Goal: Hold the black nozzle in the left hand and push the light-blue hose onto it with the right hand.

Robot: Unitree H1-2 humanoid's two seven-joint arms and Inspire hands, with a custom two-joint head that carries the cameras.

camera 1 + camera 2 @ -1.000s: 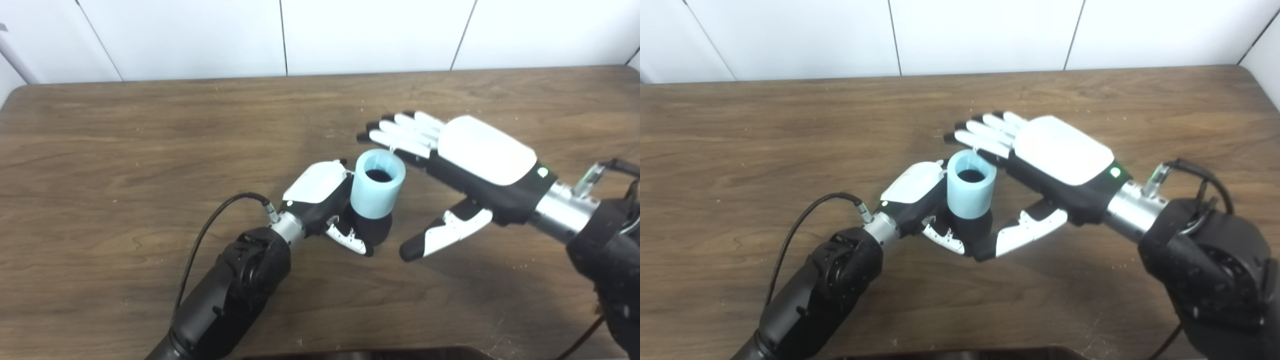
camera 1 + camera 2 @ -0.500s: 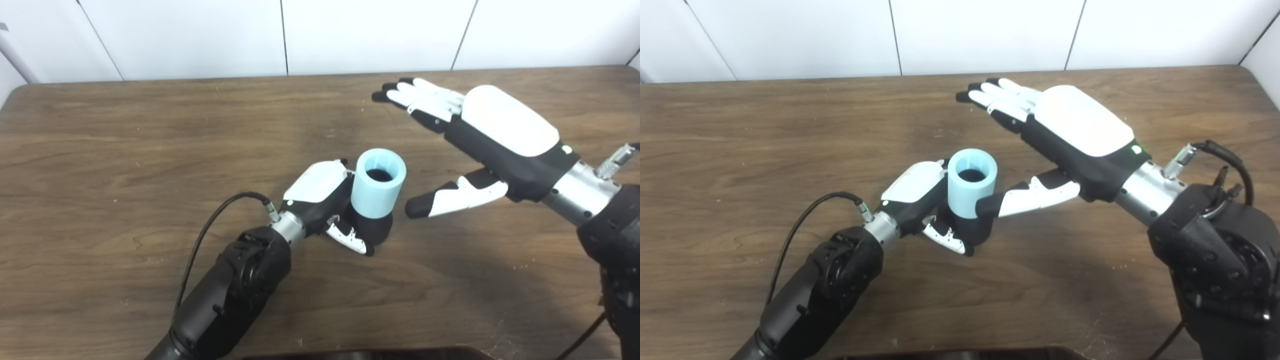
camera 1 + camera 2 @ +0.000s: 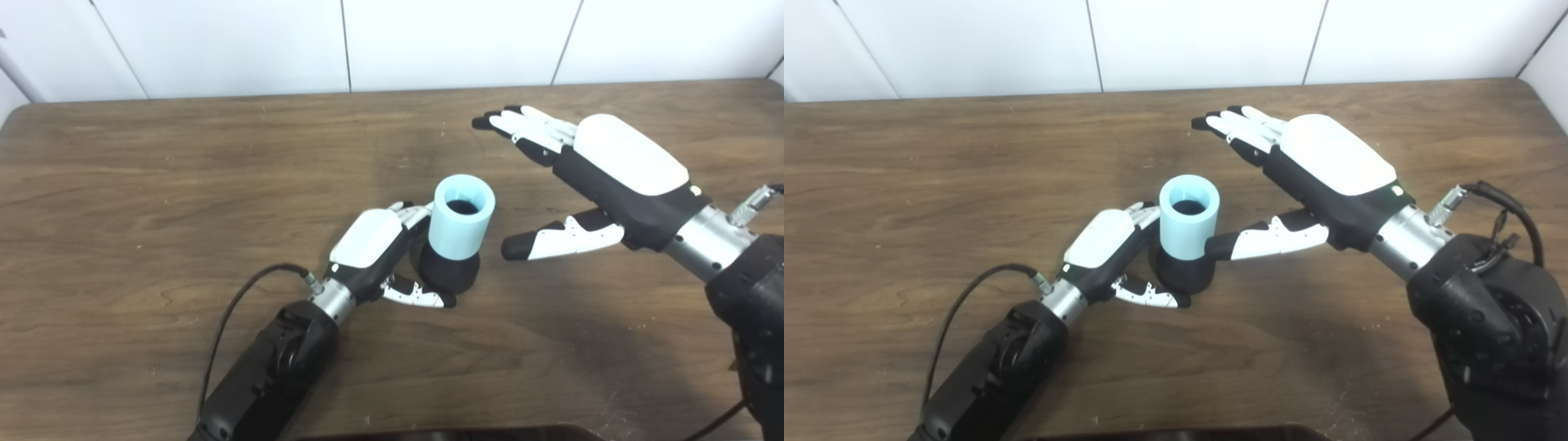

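Light-blue hose (image 3: pixel 459 217) upright on black nozzle (image 3: pixel 447 273), left hand (image 3: pixel 373 257) loosened beside, right hand (image 3: pixel 603 171) spread apart.

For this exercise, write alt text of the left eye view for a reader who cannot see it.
A light-blue hose stands upright on a black nozzle on a wooden table. The left hand, open, flanks the nozzle; the right hand hovers open beside it.

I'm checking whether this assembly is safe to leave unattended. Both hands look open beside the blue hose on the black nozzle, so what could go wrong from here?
The light-blue cylindrical hose stands upright on the black rounded nozzle, unheld.

1. The open left hand is close beside it; its fingers could knock the stack over.

2. The open right hand reaches its thumb toward the hose and could nudge it.
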